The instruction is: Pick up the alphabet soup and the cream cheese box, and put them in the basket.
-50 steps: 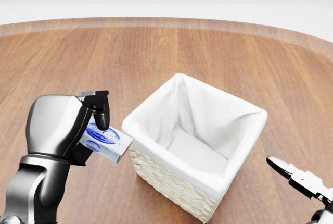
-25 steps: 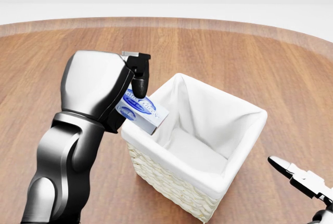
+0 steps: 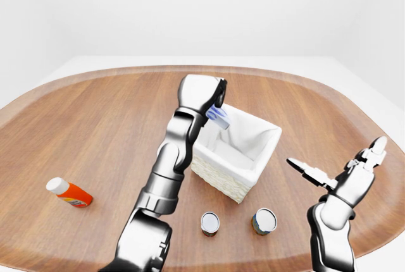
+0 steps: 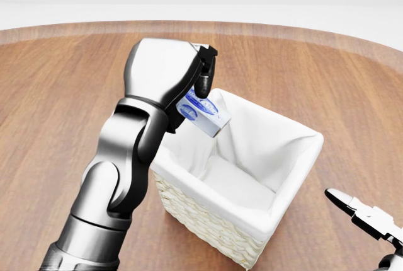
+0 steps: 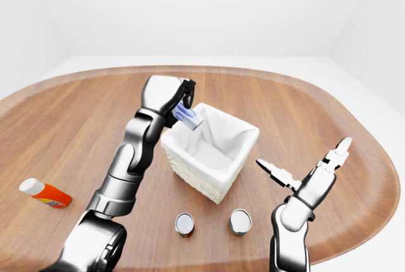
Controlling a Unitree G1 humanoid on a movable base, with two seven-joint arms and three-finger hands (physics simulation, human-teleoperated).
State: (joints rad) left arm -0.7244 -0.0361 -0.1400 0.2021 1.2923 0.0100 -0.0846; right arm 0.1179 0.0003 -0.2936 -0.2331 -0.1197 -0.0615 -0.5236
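On the wooden tabletop [image 3: 95, 126] stands the white-lined basket [image 4: 296, 176]. The left hand [image 4: 203, 82], fingers clamped on the cream cheese box [image 4: 203, 113], holds it tilted over the basket's left rim, its long axis sloping down toward the opening. A second ago it hung lower, outside that rim. The right hand [image 3: 342, 174] idles, fingers spread; two cans [image 3: 210, 222] wait below the basket
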